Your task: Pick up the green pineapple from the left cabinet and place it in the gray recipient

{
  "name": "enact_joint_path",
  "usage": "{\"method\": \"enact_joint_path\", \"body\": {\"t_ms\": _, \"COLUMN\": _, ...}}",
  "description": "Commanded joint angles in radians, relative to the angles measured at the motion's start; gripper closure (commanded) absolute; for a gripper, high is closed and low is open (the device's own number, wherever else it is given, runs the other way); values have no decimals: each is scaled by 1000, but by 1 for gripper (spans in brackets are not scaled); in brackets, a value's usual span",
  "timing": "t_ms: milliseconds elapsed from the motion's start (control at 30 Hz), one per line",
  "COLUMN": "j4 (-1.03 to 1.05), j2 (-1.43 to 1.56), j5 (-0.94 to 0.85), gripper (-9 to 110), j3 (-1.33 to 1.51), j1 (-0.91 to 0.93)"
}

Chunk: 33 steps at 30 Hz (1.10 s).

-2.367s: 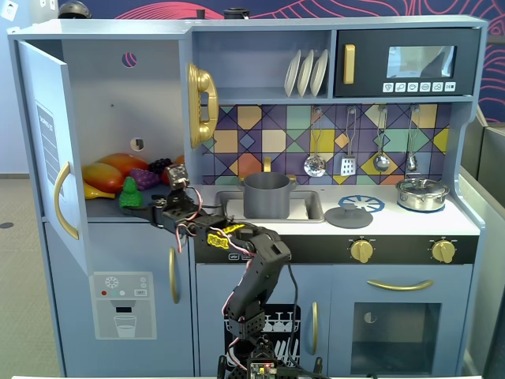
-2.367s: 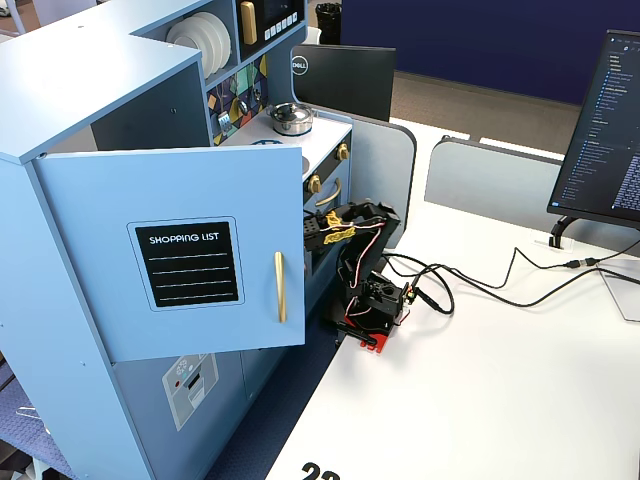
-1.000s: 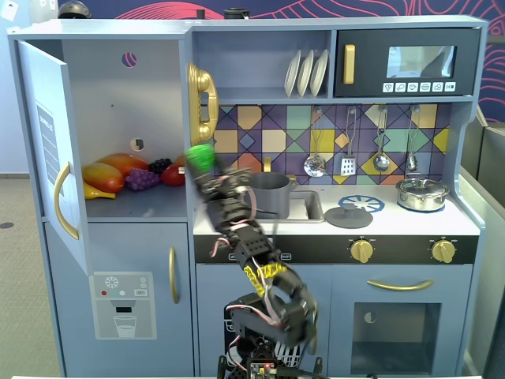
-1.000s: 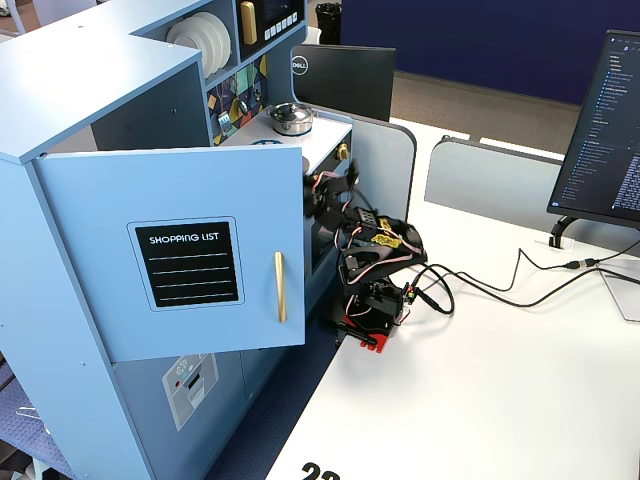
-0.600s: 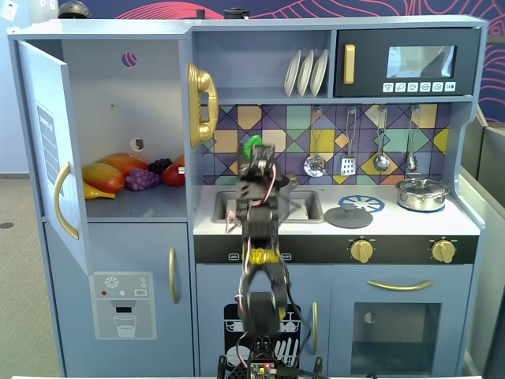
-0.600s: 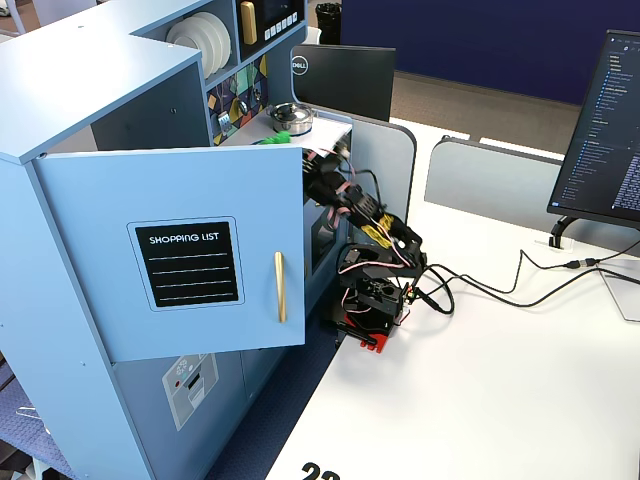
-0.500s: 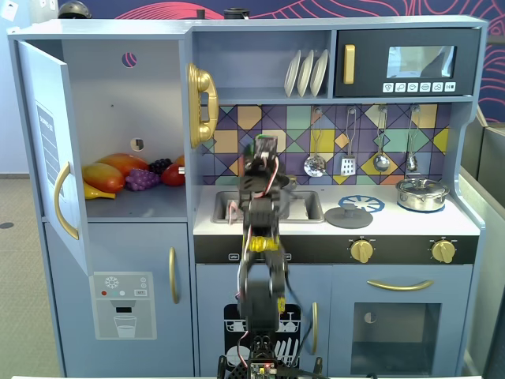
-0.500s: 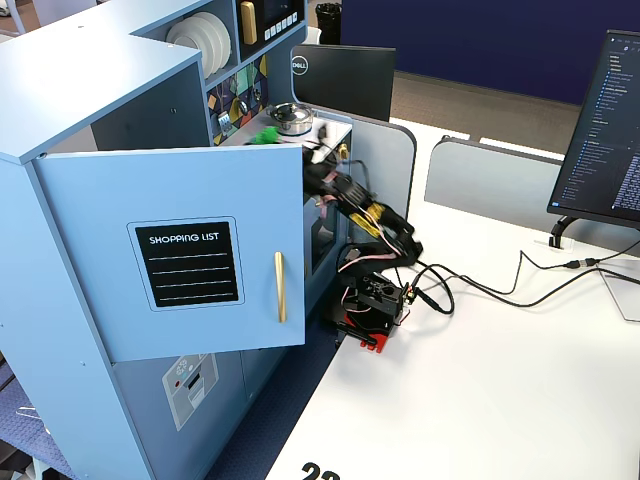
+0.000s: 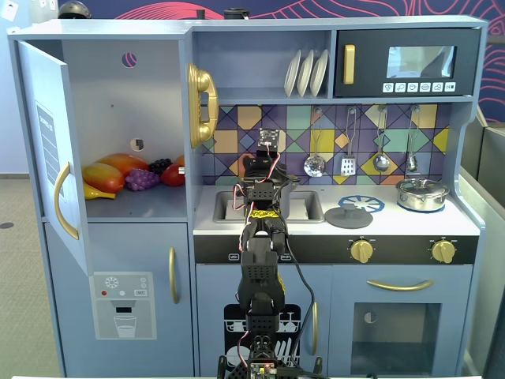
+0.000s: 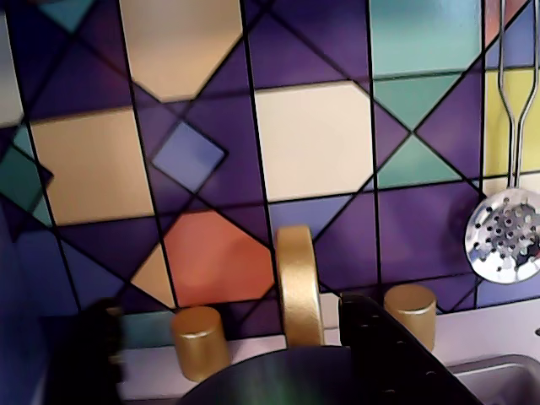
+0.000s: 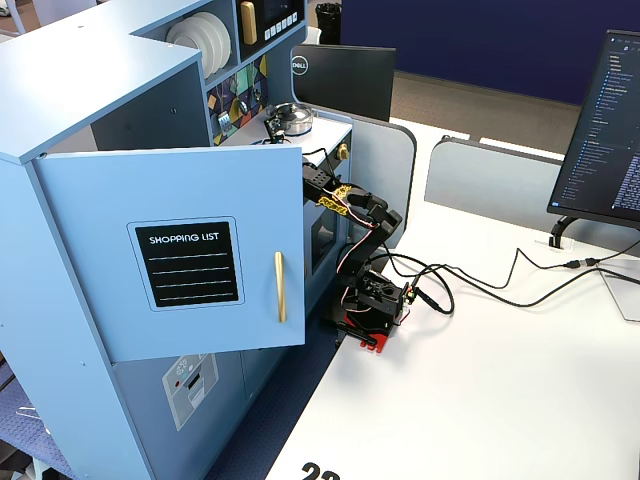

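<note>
One door (image 11: pixel 170 255) reads "SHOPPING LIST"; monitor (image 11: pixel 340 75) reads "DELL"; tool state unclear.

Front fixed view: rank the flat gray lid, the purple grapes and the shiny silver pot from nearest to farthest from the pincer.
Pincer sits over the sink, near the backsplash.
1. Flat gray lid: counter, lower right of the pincer.
2. Purple grapes: open left cabinet.
3. Shiny silver pot: far right burner.
The last two are not equal: the grapes are nearer.

The green pineapple cannot be made out in any view. The pincer (image 10: pixel 253 380) is cut off by the wrist view's bottom edge, its jaws' state unclear.
</note>
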Motion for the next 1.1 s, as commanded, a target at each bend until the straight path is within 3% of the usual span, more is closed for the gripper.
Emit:
{"method": "enact_joint_path", "body": {"t_ms": 0, "j4": 60, "j2": 156, "j5": 29, "gripper": 71, "j3": -23, "j1": 14}}
{"method": "enact_joint_path", "body": {"t_ms": 133, "j4": 380, "j2": 445, "j5": 0, "gripper": 82, "j3": 92, "j1": 8}}
{"method": "enact_joint_path", "body": {"t_ms": 233, "j4": 670, "j2": 660, "j5": -133, "gripper": 91, "j3": 221, "j1": -12}}
{"method": "enact_joint_path", "body": {"t_ms": 367, "j4": 870, "j2": 867, "j5": -123, "gripper": 97, "j3": 460, "j1": 2}}
{"method": "enact_joint_path", "body": {"t_ms": 533, "j4": 1034, "j2": 983, "j5": -117, "gripper": 101, "j3": 738, "j1": -5}}
{"method": "enact_joint_path", "body": {"t_ms": 800, "j4": 1034, "j2": 1060, "j5": -40, "gripper": 101, "j3": 1147, "j1": -46}}
{"method": "enact_joint_path", "body": {"t_ms": 933, "j4": 1203, "j2": 1046, "j5": 57, "gripper": 101, "j3": 1166, "j1": -101}}
{"method": "enact_joint_path", "body": {"t_ms": 1067, "j4": 1425, "j2": 1058, "j5": -69, "gripper": 101, "j3": 1166, "j1": -120}}
